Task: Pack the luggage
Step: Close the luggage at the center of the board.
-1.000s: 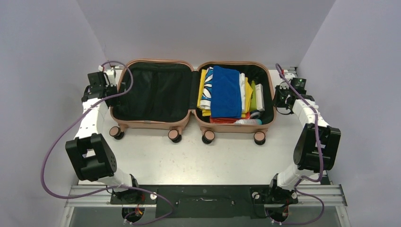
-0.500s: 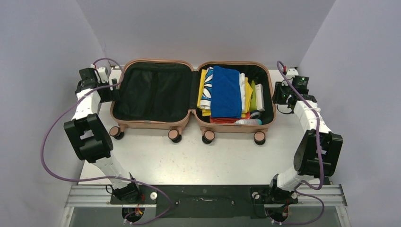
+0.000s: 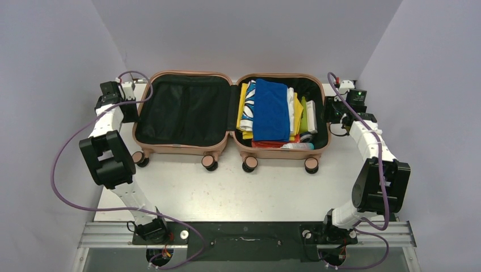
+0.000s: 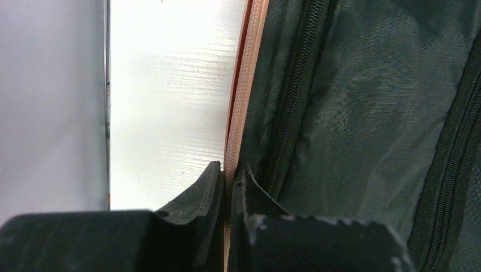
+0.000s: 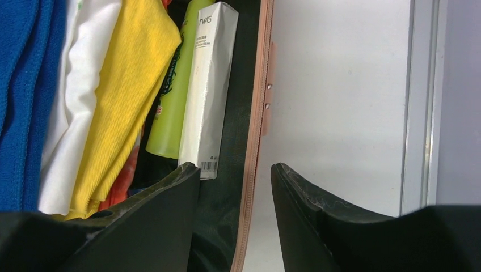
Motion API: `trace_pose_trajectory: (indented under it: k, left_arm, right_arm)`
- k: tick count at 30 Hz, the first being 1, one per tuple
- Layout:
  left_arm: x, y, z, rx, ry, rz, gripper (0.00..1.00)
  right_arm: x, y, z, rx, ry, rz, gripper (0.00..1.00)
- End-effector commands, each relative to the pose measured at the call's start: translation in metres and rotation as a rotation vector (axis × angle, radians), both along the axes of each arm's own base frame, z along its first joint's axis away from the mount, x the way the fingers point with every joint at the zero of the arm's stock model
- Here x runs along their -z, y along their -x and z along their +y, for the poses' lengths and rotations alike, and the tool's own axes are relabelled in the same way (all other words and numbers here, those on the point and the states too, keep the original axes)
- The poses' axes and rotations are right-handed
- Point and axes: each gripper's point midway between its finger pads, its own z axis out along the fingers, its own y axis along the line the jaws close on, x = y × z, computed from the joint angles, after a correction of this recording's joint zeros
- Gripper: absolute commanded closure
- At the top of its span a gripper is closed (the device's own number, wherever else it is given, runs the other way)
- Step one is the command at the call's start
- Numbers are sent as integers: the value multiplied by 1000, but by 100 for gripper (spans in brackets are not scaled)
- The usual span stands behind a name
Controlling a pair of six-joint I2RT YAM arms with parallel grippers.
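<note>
The salmon-pink luggage (image 3: 187, 148) lies open flat at the back of the table. Its left shell shows only black lining (image 3: 184, 110). The right shell holds folded clothes with a blue cloth (image 3: 270, 110) on top. My left gripper (image 3: 135, 110) is at the left shell's outer edge, and in the left wrist view it (image 4: 230, 173) is shut on the pink zipper rim (image 4: 241, 102). My right gripper (image 3: 329, 113) is at the right shell's outer edge. In the right wrist view it (image 5: 235, 173) stands open astride the rim (image 5: 258, 113), one finger inside, one outside.
Packed along the right shell's wall are a white box (image 5: 207, 85), a green bottle (image 5: 170, 113) and a yellow cloth (image 5: 130, 85). Caster wheels (image 3: 249, 164) face the near side. Grey walls close in on the left, right and back. The white table (image 3: 238, 190) lies in front.
The left gripper has closed onto the left shell's rim, its arm drawn back toward the left wall. The right gripper has opened and now straddles the right rim.
</note>
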Motion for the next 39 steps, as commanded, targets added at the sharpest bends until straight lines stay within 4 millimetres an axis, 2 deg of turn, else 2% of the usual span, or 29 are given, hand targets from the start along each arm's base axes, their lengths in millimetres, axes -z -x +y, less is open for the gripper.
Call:
trace_pose_trajectory:
  k: [1, 5, 9, 13, 17, 22, 30, 36, 39]
  left_arm:
    - [-19, -16, 14, -13, -53, -61, 100]
    - [-39, -18, 11, -7, -61, -92, 100]
    - [-90, -22, -1, 11, -86, -185, 100]
    - [-147, -25, -30, 59, -144, -281, 100]
    - [-187, -24, -75, 133, -197, -351, 100]
    - [-233, -20, -133, 221, -211, -436, 100]
    - [-311, -5, -228, 371, -262, -575, 100]
    - [-347, 11, -292, 460, -316, -648, 100]
    - [-356, 21, -326, 510, -330, -675, 100]
  right_arm:
    - [-17, -7, -11, 37, 49, -56, 48]
    - [-14, -5, -25, 83, 72, -30, 38]
    - [-9, -6, -33, 105, 76, -3, 34]
    - [-8, -8, -30, 99, 40, 1, 32]
    - [-26, -14, -16, 45, -21, -51, 29]
    - [-75, -19, 17, -77, -148, -170, 27]
    - [-139, -30, 99, -327, -483, -257, 25]
    - [-180, -40, 157, -476, -700, -299, 25]
    - [-195, -43, 173, -508, -844, -306, 25]
